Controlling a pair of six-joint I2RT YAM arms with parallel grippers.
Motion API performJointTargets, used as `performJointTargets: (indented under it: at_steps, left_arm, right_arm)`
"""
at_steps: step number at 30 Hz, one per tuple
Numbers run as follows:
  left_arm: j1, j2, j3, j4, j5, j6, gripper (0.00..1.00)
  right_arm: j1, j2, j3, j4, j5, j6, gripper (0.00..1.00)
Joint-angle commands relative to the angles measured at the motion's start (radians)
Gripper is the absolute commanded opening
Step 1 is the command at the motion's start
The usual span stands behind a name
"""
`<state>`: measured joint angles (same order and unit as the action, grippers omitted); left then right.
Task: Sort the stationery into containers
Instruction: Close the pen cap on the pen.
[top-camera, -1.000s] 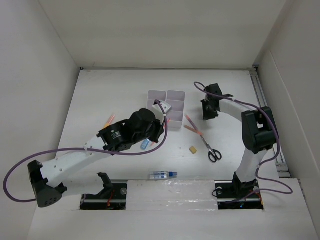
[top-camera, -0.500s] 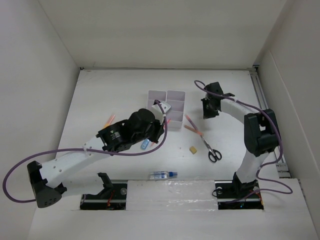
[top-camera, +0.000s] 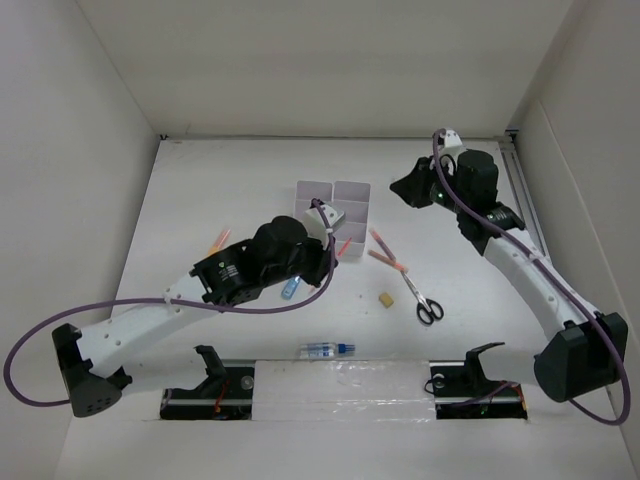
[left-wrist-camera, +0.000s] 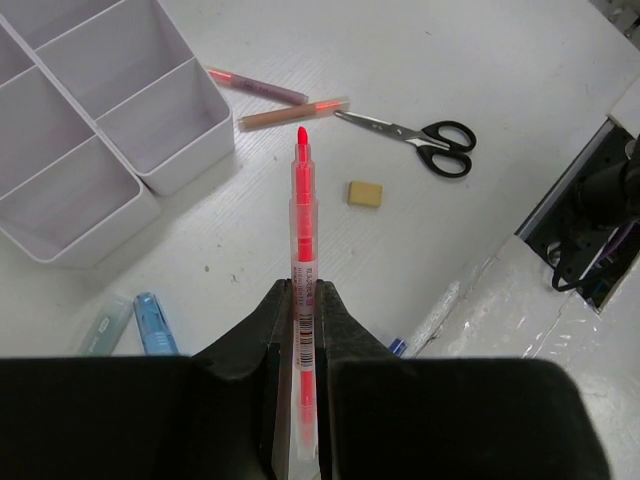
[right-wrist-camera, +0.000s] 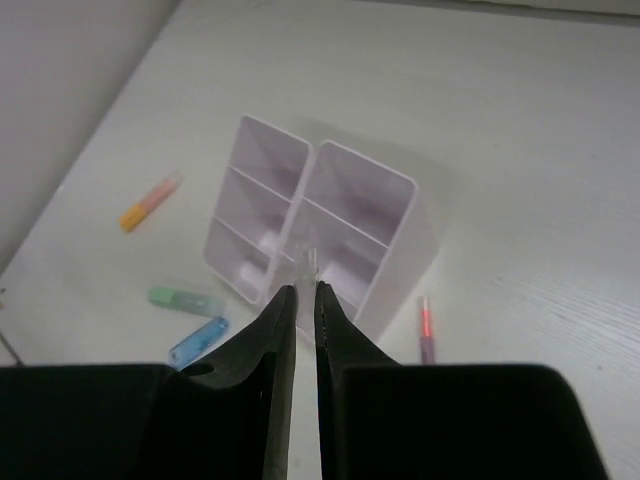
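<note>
My left gripper (left-wrist-camera: 303, 290) is shut on a red pen (left-wrist-camera: 302, 215) with its tip bare, held above the table just in front of the white organizer (left-wrist-camera: 150, 170); in the top view the gripper (top-camera: 326, 252) is at the organizer's (top-camera: 333, 187) near edge. My right gripper (right-wrist-camera: 305, 290) is shut on a small clear cap (right-wrist-camera: 306, 262), raised to the right of the organizer (right-wrist-camera: 365, 165). On the table lie scissors (top-camera: 424, 298), the tan eraser (top-camera: 384, 298), two pens (top-camera: 385, 250), the blue tube (top-camera: 291, 289), the green marker (right-wrist-camera: 185, 299) and the clear bottle (top-camera: 328, 349).
One orange pen lies left of the organizer. The organizer's compartments look empty. White walls close the table on the left, back and right. The arm bases and a rail run along the near edge.
My right arm has swung: its elbow dropped out to the near right and the wrist lifted, the gripper staying right of the organizer. My left gripper has hardly moved with the red pen.
</note>
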<state>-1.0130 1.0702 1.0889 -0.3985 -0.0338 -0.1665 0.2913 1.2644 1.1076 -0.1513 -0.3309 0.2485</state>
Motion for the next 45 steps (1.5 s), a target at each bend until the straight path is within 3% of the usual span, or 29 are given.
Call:
performJointTargets:
  at_steps: [1,6,9,12,19,23,35,45]
  left_arm:
    - [-0.001,-0.036,-0.012,0.084,0.044,0.007,0.0]
    - [-0.001,-0.049,-0.021,0.138,0.063,-0.028,0.0]
    - [-0.001,-0.049,-0.021,0.18,0.025,-0.082,0.0]
    - [0.016,-0.062,-0.03,0.248,0.041,-0.134,0.0]
    - [0.047,-0.108,-0.063,0.335,0.037,-0.179,0.0]
    - [0.047,-0.131,-0.095,0.354,0.026,-0.169,0.0]
    - [0.047,-0.131,-0.106,0.363,0.044,-0.16,0.0]
    - [0.047,-0.162,-0.106,0.354,0.034,-0.142,0.0]
  right_arm:
    - [0.0,-0.016,-0.051,0.215,-0.201,0.102,0.0]
    - [-0.009,-0.025,-0.074,0.43,-0.332,0.265,0.0]
    - [0.011,-0.034,-0.074,0.557,-0.332,0.379,0.0]
    - [0.022,-0.082,-0.1,0.643,-0.286,0.448,0.0]
    - [0.031,-0.059,-0.094,0.659,-0.223,0.557,0.0]
    - [0.071,-0.082,-0.175,0.795,-0.166,0.643,0.0]
    - [0.203,-0.149,-0.206,0.796,-0.031,0.713,0.0]
    - [0.286,-0.131,-0.236,0.796,-0.003,0.724,0.0]
